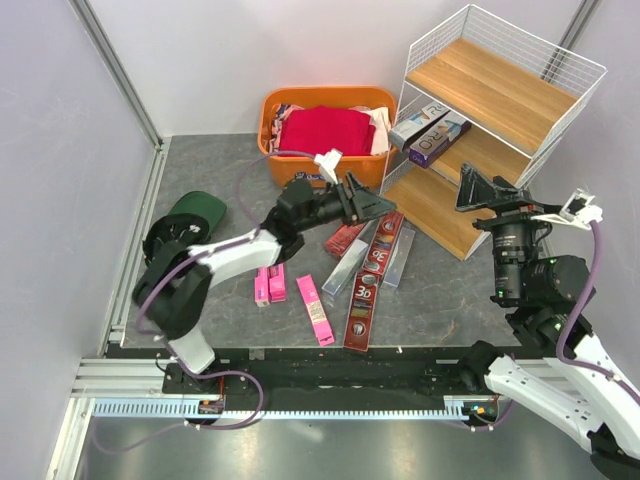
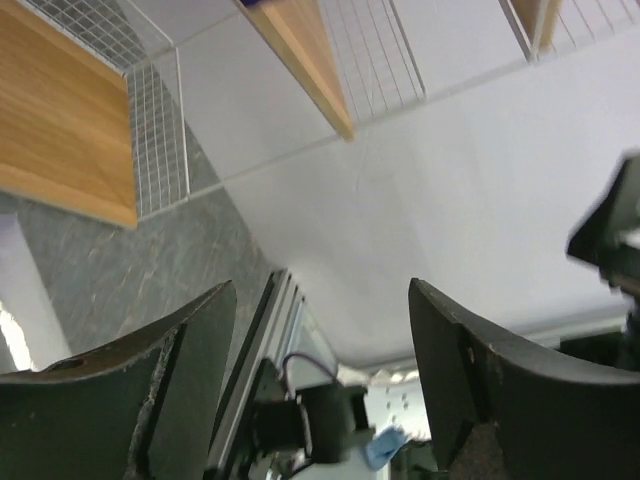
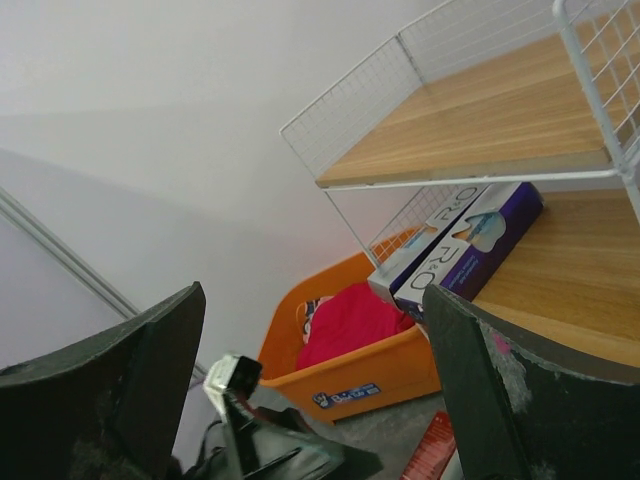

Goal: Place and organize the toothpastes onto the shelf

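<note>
both spread, empty: left gripper point(image 1: 368, 203) near loose toothpastes point(image 1: 362, 305) on table point(image 1: 440, 290); right gripper point(image 1: 478, 190) beside shelf point(image 1: 560, 75). shelved toothpastes point(image 1: 432, 135) on middle board point(image 1: 492, 152).

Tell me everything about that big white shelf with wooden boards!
The shelf is a tall white wire rack with mesh sides and three level light-brown wooden boards. It stands on the grey table at the far right, beside the orange basket. The top board is bare. Two toothpaste boxes lie side by side on the middle board: a purple box and a grey-white box. The bottom board looks bare where it shows.
</note>
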Robot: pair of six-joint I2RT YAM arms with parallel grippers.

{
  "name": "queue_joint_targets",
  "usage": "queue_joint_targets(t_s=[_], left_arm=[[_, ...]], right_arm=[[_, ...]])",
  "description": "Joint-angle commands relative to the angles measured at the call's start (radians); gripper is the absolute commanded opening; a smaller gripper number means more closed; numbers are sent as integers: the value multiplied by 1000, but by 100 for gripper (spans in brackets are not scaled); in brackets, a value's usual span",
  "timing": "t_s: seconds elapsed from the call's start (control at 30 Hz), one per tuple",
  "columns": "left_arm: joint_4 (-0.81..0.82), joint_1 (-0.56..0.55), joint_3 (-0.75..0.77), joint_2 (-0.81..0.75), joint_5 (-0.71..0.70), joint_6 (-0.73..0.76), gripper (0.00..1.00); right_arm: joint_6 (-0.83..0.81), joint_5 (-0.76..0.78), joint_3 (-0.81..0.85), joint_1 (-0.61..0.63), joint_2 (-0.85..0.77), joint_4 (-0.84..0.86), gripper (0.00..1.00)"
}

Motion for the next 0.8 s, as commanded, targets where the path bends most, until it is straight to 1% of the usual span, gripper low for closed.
queue_joint_targets(t_s=[0.0, 0.03, 0.07, 0.1, 0.13, 0.17, 0.2, 0.23, 0.27, 0.3, 0.33, 0.37, 0.4, 0.43, 0.57, 0.77], left_arm=[[-92, -2, -144, -247, -96, 260, 79], [-129, -2, -199, -285, -121, 283, 81], [-162, -2, -227, -364, -148, 306, 82], [-224, -2, -255, -402, -208, 345, 82], [-257, -2, -304, -438, -239, 362, 84], [-292, -2, -327, -518, -303, 379, 86], [-335, -2, -344, -553, -337, 415, 87], [-425, -2, -370, -595, -377, 434, 91], [-474, -2, -381, -659, -450, 448, 93], [-516, -2, -396, -696, -487, 470, 98], [-597, -1, -402, -724, -527, 478, 100], [-630, -1, -408, -750, -582, 486, 100], [-657, 1, -415, -797, -604, 509, 100], [-718, 1, -416, -816, -624, 515, 100], [-823, 4, -436, -873, -696, 524, 100], [-843, 10, -496, -884, -689, 468, 100]], right_arm=[[21, -45, 8, 1, 34, -23, 98], [24, -51, 5, 1, 40, -29, 98], [30, -55, 3, 1, 53, -34, 98], [33, -68, 0, 2, 60, -40, 98], [35, -71, -6, 1, 72, -43, 98], [39, -76, -9, 1, 80, -48, 98], [47, -90, -11, 1, 86, -49, 98], [50, -102, -17, 1, 101, -51, 98], [53, -108, -21, 1, 107, -54, 98], [62, -125, -24, 1, 115, -56, 98], [65, -136, -32, 2, 130, -59, 98], [70, -144, -37, 1, 138, -63, 98], [81, -156, -43, 1, 144, -63, 98], [87, -176, -53, 1, 161, -65, 98], [116, -239, -73, 1, 208, -77, 98], [128, -298, -81, -1, 270, -98, 98]])
